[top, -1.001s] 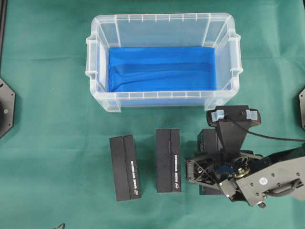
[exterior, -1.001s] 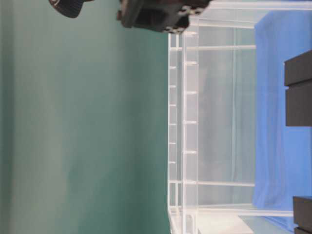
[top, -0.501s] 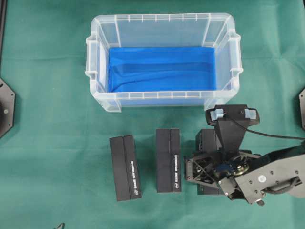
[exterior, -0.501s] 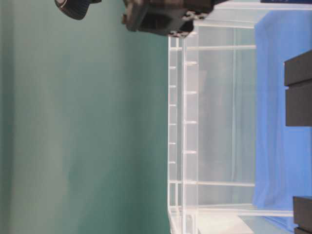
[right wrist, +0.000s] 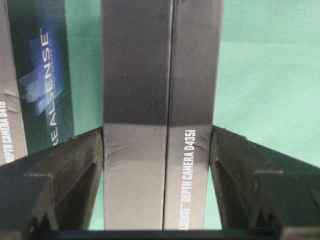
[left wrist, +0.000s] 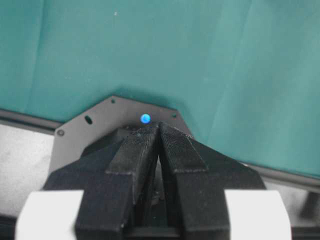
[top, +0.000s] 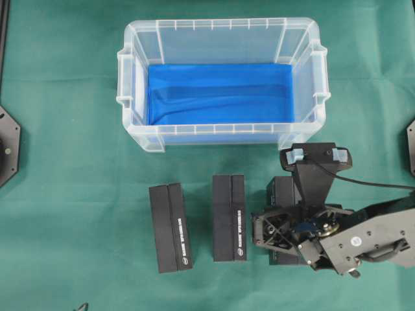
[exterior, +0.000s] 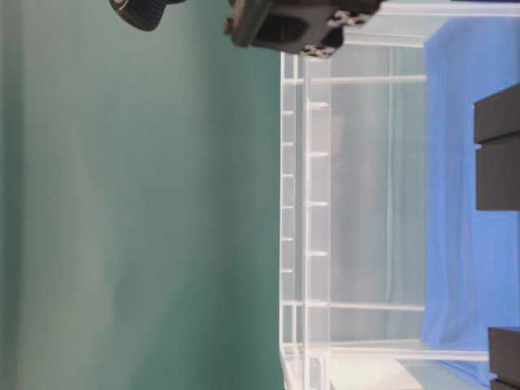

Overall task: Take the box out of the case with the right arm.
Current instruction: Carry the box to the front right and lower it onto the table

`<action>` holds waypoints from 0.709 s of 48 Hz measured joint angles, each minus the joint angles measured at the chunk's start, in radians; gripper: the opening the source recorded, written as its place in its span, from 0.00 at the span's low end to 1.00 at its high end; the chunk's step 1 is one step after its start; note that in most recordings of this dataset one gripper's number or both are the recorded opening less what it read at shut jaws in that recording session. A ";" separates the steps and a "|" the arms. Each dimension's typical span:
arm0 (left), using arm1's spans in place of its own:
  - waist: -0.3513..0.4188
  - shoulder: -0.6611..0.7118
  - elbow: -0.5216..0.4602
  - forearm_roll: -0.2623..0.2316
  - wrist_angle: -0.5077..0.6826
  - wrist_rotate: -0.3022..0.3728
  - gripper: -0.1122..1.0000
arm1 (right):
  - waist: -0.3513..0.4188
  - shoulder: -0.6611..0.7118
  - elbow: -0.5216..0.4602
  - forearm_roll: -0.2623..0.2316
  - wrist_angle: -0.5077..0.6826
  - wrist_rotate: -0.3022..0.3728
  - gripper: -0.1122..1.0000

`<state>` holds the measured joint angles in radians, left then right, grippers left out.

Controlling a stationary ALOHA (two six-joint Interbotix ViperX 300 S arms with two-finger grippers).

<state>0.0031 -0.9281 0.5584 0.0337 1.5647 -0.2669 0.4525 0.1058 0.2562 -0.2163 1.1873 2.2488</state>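
Observation:
The clear case [top: 220, 23] with its blue lining [top: 220, 94] stands at the back of the green table and holds nothing. A black box [top: 283, 188] lies on the cloth in front of its right corner. My right gripper [top: 282, 228] hangs over that box, which runs lengthwise [right wrist: 160, 75] between the two fingers [right wrist: 75, 160]. The gripper [right wrist: 157, 132] is open, and thin strips of green show between the fingers and the box's sides. My left gripper [left wrist: 158, 127] is shut with nothing in it, over a grey plate.
Two more black boxes [top: 170, 227] [top: 229, 217] lie side by side left of the right gripper; the nearer one [right wrist: 30, 75] shows in the right wrist view. The case wall [exterior: 309, 203] fills the right half of the table-level view. Black base plates [top: 8, 146] sit at both table edges.
The right gripper's fingers have spread a little off the box's sides. The arm has shifted slightly; the box stays on the cloth.

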 measured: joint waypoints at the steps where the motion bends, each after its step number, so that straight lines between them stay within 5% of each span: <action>1: -0.002 0.000 0.000 -0.002 0.000 0.000 0.10 | 0.000 -0.002 0.000 0.000 0.000 0.000 0.88; 4: 0.000 0.000 0.000 -0.002 0.000 0.000 0.10 | -0.002 0.000 0.000 0.000 0.000 0.000 0.94; 20: 0.000 0.002 0.000 -0.002 0.002 0.000 0.10 | 0.000 -0.002 -0.032 0.000 0.025 0.002 0.89; 34: 0.000 0.002 0.000 0.000 0.000 0.000 0.10 | 0.000 -0.060 -0.135 -0.011 0.219 -0.020 0.89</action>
<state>0.0031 -0.9265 0.5584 0.0337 1.5647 -0.2669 0.4525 0.0460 0.1212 -0.2270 1.4067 2.2289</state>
